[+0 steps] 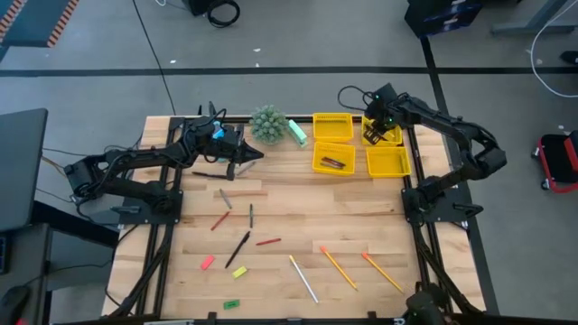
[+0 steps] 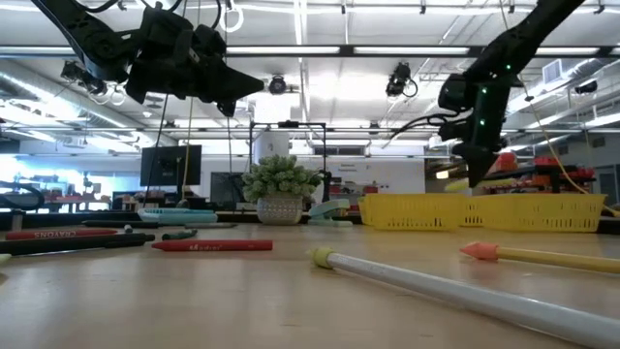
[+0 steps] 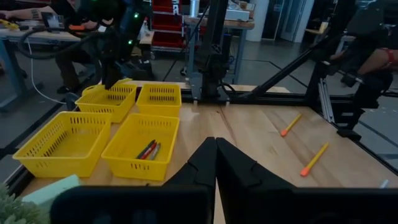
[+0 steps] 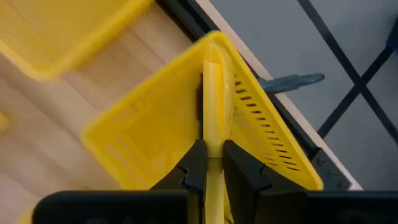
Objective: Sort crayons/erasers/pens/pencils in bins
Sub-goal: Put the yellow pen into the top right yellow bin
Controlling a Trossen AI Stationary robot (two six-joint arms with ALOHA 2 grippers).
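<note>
Jaws of the right gripper [image 4: 210,163] are clamped on a yellow pencil [image 4: 214,93] held over the far-corner bin [image 4: 155,124]. Beside the potted plant [image 1: 268,123], the left gripper [image 1: 248,155] is closed, empty.

A robotics lab or engineering workshop: a wooden worktop [image 1: 289,203] on a black metal frame stands on a bare grey concrete floor [image 1: 298,36] crossed by cables. Overhead run long strip lights [image 2: 387,50] and exposed ceiling ducting. Behind the worktop, benches carry dark monitors [image 2: 170,165], and a red tool cabinet [image 3: 169,23] stands farther back. A person [image 3: 74,37] sits at a bench beyond the frame, at what appears to be a workstation, though the view there is crowded.
</note>
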